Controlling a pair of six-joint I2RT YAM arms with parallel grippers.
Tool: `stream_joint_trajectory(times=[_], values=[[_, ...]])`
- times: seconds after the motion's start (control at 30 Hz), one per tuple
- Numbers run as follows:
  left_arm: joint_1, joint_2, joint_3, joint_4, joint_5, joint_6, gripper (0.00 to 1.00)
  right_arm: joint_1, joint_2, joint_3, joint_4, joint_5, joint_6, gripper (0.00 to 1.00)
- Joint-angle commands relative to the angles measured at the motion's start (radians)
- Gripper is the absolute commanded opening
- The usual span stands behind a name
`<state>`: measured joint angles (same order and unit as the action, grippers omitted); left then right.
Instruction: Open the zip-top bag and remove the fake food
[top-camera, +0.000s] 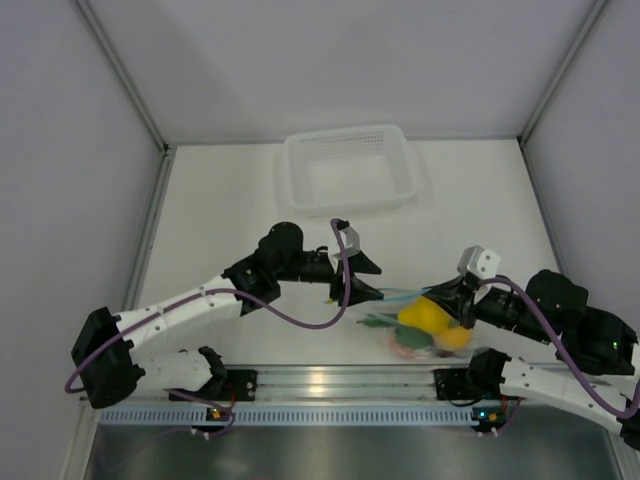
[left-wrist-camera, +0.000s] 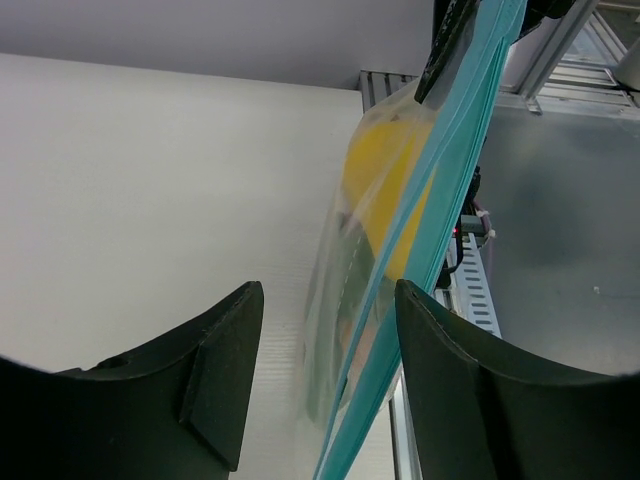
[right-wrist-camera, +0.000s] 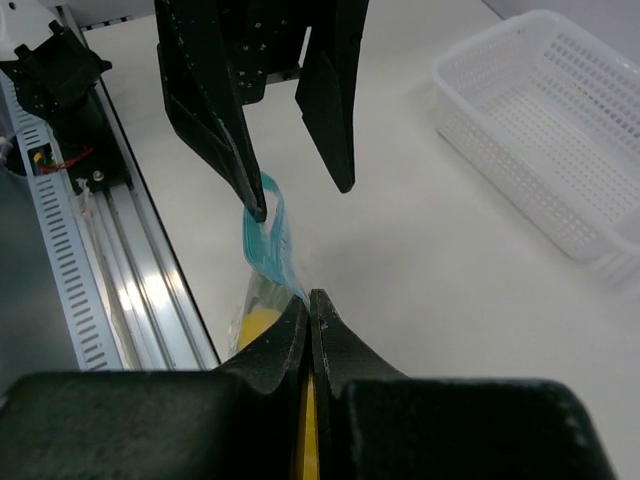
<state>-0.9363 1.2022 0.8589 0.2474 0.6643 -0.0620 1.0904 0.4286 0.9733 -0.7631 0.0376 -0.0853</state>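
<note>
a white table (top-camera: 230, 200) stands inside pale walls, with a basket (top-camera: 345, 170) at its far side. the bag (top-camera: 382, 328) sits by the front rail, food (top-camera: 423, 316) inside. the right gripper (right-wrist-camera: 311, 305) is pinched tight on its blue strip (left-wrist-camera: 445, 190). the left gripper (left-wrist-camera: 328, 295) has its jaws spread, and the strip runs between them.

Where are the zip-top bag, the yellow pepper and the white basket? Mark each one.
zip-top bag (left-wrist-camera: 440, 190), left wrist view, on its blue zip strip.
yellow pepper (top-camera: 422, 316), top external view, on its middle.
white basket (top-camera: 350, 205), top external view, on its near rim.
</note>
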Motion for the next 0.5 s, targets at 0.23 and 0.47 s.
stream_joint_trajectory(times=[0.23,0.47], values=[[-0.004,-0.026,-0.024,0.082,0.023,-0.009,0.55,0.014,-0.016,-0.005,0.119,0.010,0.022,0.00],[-0.004,0.025,-0.029,0.082,-0.005,0.008,0.40,0.014,-0.017,-0.018,0.146,-0.031,0.024,0.00]])
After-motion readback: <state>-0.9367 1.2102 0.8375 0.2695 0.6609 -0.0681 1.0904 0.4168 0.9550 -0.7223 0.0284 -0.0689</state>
